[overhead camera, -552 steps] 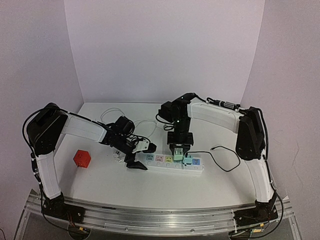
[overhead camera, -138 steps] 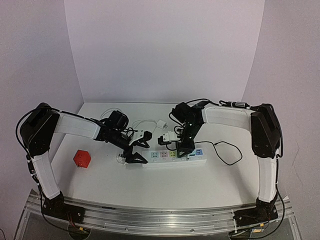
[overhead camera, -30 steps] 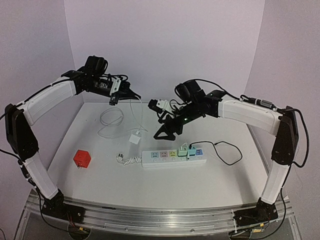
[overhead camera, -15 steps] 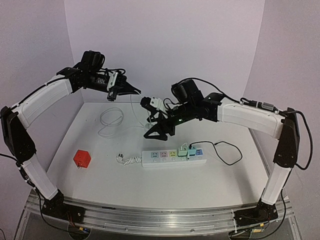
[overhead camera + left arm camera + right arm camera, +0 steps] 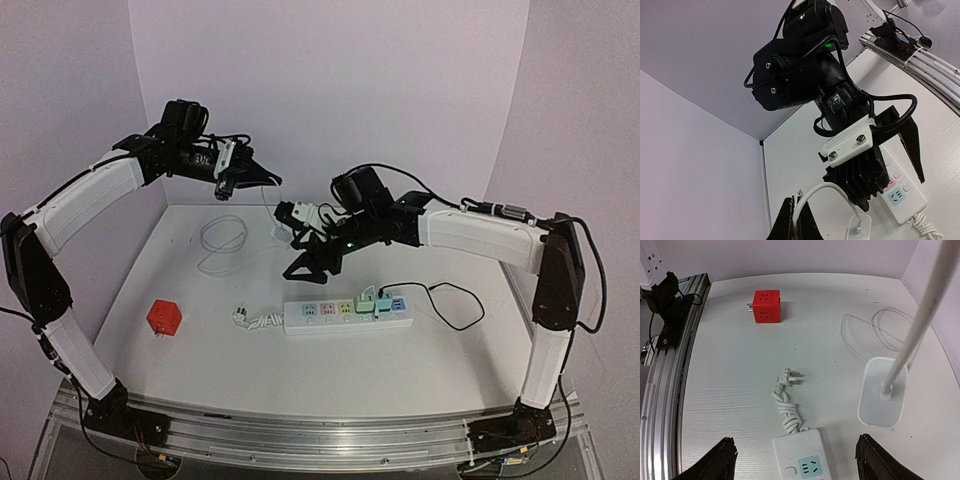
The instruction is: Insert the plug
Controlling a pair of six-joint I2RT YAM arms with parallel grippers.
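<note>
Cable (image 5: 920, 315) is being pinched by the left pincer (image 5: 793, 222), charger (image 5: 882, 399) dangling beneath; right pincer (image 5: 797, 460) is hanging wide open, gripping nothing, above the power strip (image 5: 345, 315).

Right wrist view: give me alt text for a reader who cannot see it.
The right gripper, open, frames the end of a white power strip on a white table, its coiled cord and unplugged plug just beyond. At right a white adapter hangs on a taut white cable rising out of frame; a red cube socket sits farther back.
</note>
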